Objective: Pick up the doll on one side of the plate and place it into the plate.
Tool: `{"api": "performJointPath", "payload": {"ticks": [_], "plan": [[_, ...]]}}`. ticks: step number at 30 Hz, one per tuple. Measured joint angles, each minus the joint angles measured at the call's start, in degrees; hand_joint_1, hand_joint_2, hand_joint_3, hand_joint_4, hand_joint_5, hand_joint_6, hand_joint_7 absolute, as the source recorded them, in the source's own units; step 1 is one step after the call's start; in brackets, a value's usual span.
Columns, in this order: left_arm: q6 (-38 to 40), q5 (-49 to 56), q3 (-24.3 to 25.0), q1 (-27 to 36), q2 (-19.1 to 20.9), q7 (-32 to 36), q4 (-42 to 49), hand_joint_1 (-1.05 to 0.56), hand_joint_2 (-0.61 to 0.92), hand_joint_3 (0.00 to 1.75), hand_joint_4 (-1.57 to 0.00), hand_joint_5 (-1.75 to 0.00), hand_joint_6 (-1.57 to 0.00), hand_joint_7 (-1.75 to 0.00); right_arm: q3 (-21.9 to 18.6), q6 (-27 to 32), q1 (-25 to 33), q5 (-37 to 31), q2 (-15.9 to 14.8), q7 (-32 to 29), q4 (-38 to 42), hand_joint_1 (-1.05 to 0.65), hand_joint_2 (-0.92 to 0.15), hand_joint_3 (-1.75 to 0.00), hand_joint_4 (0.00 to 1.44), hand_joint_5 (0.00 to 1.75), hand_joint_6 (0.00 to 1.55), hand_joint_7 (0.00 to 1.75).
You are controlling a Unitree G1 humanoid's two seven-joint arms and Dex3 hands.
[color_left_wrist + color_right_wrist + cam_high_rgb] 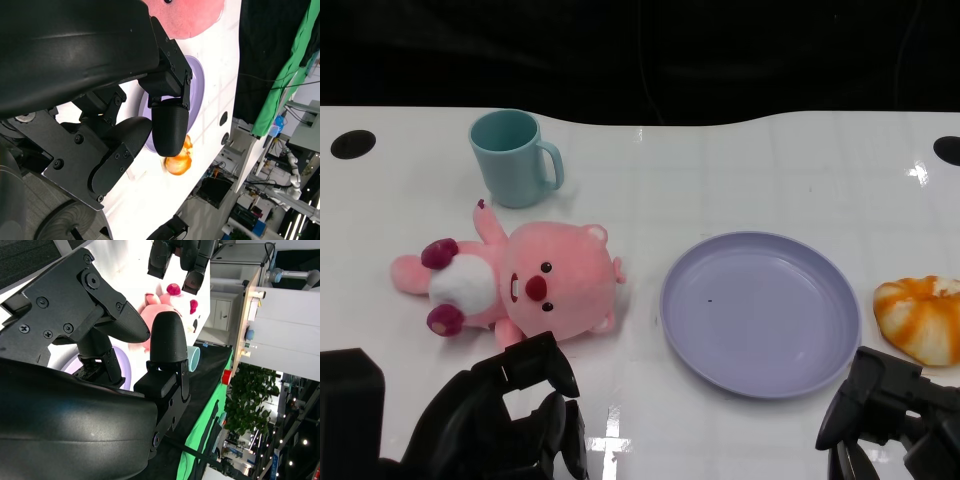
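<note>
White table (740,160): left hand (510,415), right hand (890,415) both cropped, empty, fingers nearly closed.

This looks like a robotics lab or test hall rather than a home. The white table (740,160) stands against a black curtain (640,50) across the top of the head view. At the right of the left wrist view hang a green backdrop (295,55) and stand equipment racks with another robot arm (292,170). The right wrist view shows white cabinets (225,315) and potted plants (245,415) at right.
</note>
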Motion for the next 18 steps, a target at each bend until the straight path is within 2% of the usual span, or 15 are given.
{"api": "performJointPath", "payload": {"ticks": [18], "plan": [[-0.03,0.11,-0.01,-0.04,0.0,-0.02,0.17,-0.17,0.35,1.49,-0.9,-1.75,-0.75,-1.65,0.0,0.03,-0.01,-0.01,0.0,0.0,0.0,-0.14,-0.41,-1.46,0.71,1.75,0.59,1.58]]}}
